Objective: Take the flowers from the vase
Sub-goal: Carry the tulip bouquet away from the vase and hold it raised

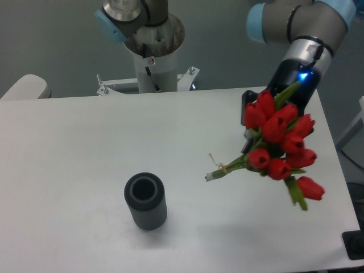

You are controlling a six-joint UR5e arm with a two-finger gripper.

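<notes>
Flowers (278, 145) are held in the air to the right of the vase (146, 201), well apart from it and fully out of its mouth. The bunch is tilted: the red buds are spread toward the upper right, while the green stems, tied with thin string, are pointed down and left toward the vase, ending above the white table (74, 153). 1 bud is seen hanging lower than the others, at the side of the bunch farthest from the vase, with a green leaf beside it.

The gripper (253, 133) is found just behind the buds, up and to the right of the vase, mostly hidden by them; only a dark finger is visible at the left edge of the bunch. The bunch appears to be clamped by it, though the fingertips themselves are covered. A blue light is lit on the wrist above the flowers.

The vase is left upright on the table, its dark opening shown empty. The arm's base column (152, 54) is mounted beyond the far edge of the table, behind the vase.
</notes>
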